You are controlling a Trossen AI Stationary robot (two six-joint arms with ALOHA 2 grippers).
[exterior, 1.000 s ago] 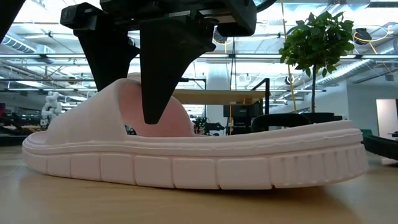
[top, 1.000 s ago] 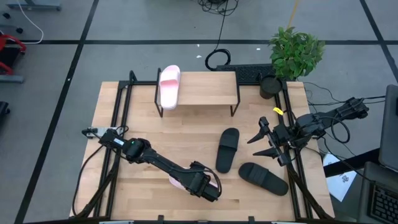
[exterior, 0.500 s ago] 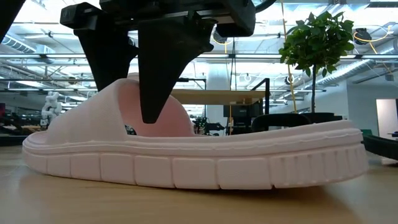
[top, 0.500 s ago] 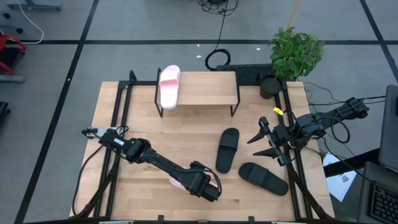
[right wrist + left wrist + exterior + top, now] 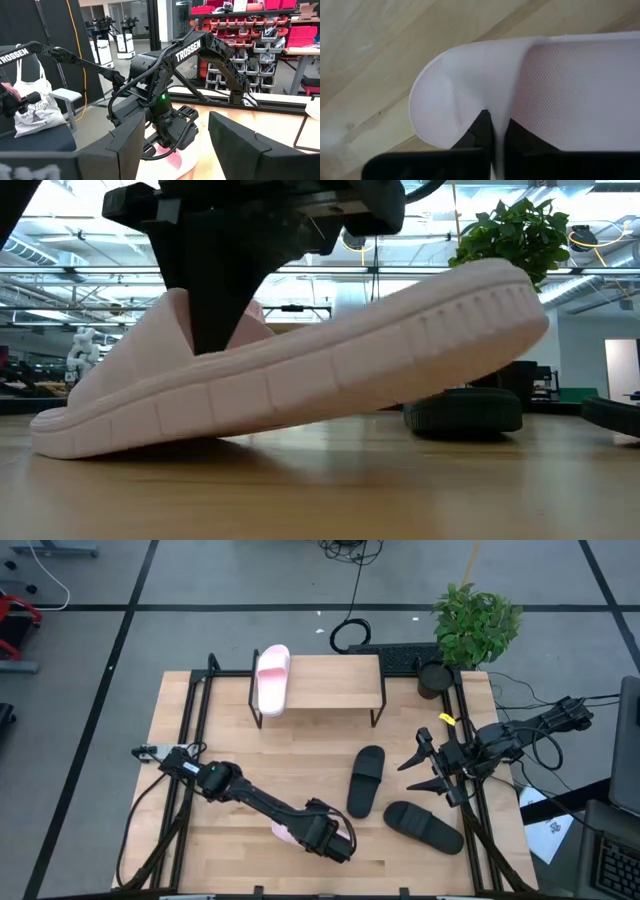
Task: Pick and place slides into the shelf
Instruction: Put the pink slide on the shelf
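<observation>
Now my left gripper point(image 5: 335, 843) sits at the near edge of the table point(image 5: 170, 740), fingers point(image 5: 479, 131) pinched shut on the strap of a pale pink slide point(image 5: 290, 370). In the left wrist view the two dark fingers sit close together with the pink strap wall squeezed between them. In the low view this slide is tilted: one end touches the wood, the other end is raised off it. From above the slide is mostly hidden under my wrist, only a pink sliver shows point(image 5: 284, 832).

Far from my left gripper, at the back of the table, stands the shelf point(image 5: 330, 680). The second pink slide point(image 5: 272, 678) lies on its top board at the left end; the rest of the board is bare wood.

Right of my left gripper, roughly between my two grippers, two black slides lie flat on the table: one point(image 5: 366, 780) nearer the shelf, the other point(image 5: 423, 826) nearer the table's front edge, close to each other but not touching.

Further right, my right gripper point(image 5: 425, 768) hangs near the table's right edge, fingers point(image 5: 127, 145) about half open, gripping nothing. Behind it, a potted plant point(image 5: 475, 625) stands at the back right corner.
</observation>
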